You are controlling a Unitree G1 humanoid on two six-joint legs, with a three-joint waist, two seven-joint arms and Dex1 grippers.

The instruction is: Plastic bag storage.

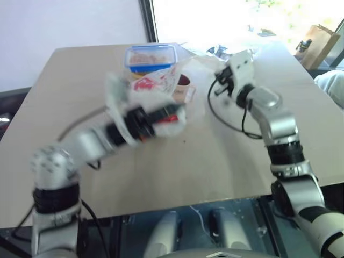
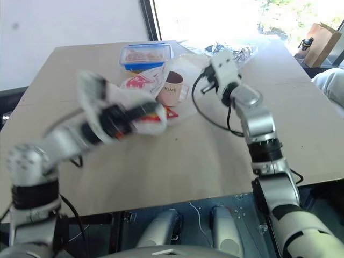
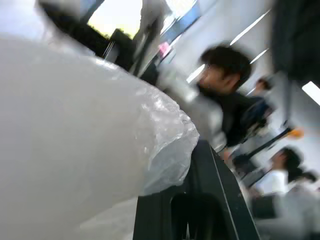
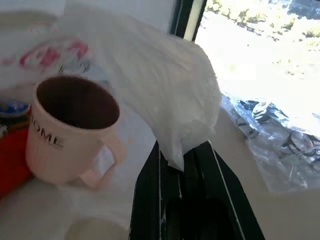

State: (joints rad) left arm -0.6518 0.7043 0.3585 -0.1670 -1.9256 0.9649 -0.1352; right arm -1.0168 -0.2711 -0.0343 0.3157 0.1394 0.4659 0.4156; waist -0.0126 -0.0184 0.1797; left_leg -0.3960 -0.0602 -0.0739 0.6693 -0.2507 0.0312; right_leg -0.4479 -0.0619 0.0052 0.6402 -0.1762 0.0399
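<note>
Both grippers, left gripper [image 2: 153, 115] and right gripper [image 4: 182, 152], are clenched on the large thin translucent white plastic bag [image 4: 150, 75], its edges held up on the far table [image 1: 215, 161] around a pink mug [image 4: 70, 130]. Gathering underway; lifting it likely follows.

You've got a translucent white bag [image 4: 165, 85] w/ red logo marks on it. Mug [image 4: 70, 127] is pale pink outside, dark brown inside, dark "HOME" lettering on the side. Box [image 1: 150, 58] has a blue rim, clear lid, pinkish contents. Red packet [image 4: 12, 160] beside the mug. Table [image 1: 215, 161] is light tan wood. Fingers [image 4: 210, 200] are black. Clear wrapper [image 4: 280, 145] has dark bits inside.
</note>
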